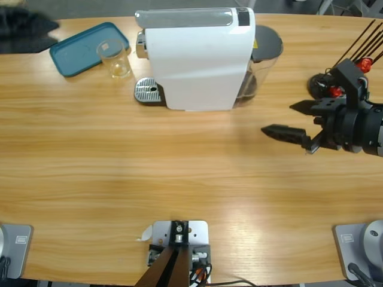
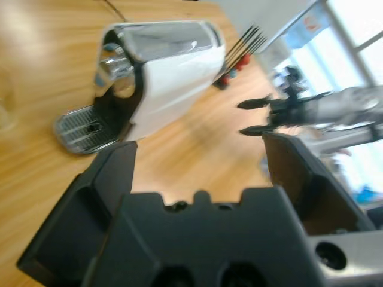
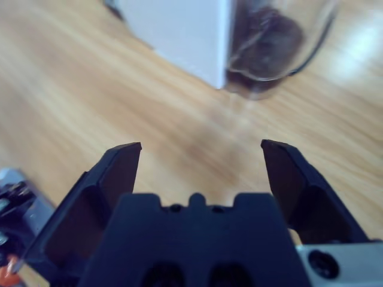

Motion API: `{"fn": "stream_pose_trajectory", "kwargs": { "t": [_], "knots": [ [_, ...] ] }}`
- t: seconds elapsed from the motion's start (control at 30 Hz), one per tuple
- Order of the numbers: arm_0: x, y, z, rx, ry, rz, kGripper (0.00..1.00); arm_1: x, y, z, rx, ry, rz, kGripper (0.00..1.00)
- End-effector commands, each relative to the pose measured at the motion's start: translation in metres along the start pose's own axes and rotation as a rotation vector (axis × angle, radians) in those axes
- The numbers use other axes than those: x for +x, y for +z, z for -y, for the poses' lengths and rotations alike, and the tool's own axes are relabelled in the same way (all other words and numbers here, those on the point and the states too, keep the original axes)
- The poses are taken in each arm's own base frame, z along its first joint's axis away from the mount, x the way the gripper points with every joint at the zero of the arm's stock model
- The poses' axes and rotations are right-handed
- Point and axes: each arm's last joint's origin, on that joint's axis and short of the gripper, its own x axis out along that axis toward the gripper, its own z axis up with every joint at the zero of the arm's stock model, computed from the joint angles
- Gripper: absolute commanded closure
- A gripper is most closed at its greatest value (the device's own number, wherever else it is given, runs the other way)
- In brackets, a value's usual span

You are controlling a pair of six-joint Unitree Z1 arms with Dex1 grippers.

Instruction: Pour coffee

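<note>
Right gripper [image 1: 296, 121] agape, empty, right of white coffee machine [image 1: 197, 60]. Left gripper [image 2: 197, 173] likewise spread, empty. No coffee visible; clear glass [image 1: 115, 58] empty, far left beside blue tray [image 1: 75, 51]. Risk: clipping machine's tank when reaching left.

The surface [image 1: 179, 173] was smooth, varnished wood with a soft sheen. Beyond the right claw [image 1: 286, 119], the coffee machine [image 1: 191, 60] had a glossy white plastic body, a polished metal top band and a perforated metal drip grid [image 1: 148, 91]. The claw itself was matt black plastic.
</note>
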Motion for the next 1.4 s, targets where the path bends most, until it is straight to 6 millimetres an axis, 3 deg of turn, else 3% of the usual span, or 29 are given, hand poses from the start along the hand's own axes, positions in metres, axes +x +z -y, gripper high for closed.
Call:
{"fn": "stream_pose_trajectory", "kwargs": {
  "t": [0.03, 0.23, 0.4, 0.83, 1.17, 1.4],
  "knots": [
    [0.034, 0.023, -0.060, -0.223, -0.109, -0.069, 0.105, -0.010, 0.017, 0.001, 0.001, -0.116, -0.032, 0.105],
    [0.054, 0.034, -0.098, -0.298, -0.153, -0.064, 0.191, -0.007, 0.015, 0.003, 0.024, -0.154, -0.088, 0.110],
    [0.072, 0.040, -0.112, -0.323, -0.262, -0.081, 0.271, -0.004, 0.015, 0.003, 0.032, -0.161, -0.095, 0.105],
    [0.106, 0.030, -0.149, -0.377, -0.349, -0.160, 0.248, -0.001, 0.014, 0.003, 0.033, -0.166, -0.097, 0.105],
    [0.115, 0.052, -0.153, -0.374, -0.357, -0.132, 0.251, 0.000, 0.013, 0.003, 0.032, -0.168, -0.099, 0.105],
    [0.118, 0.052, -0.156, -0.436, -0.348, -0.136, 0.253, 0.000, 0.014, 0.003, 0.032, -0.169, -0.097, 0.105]
  ]
}}
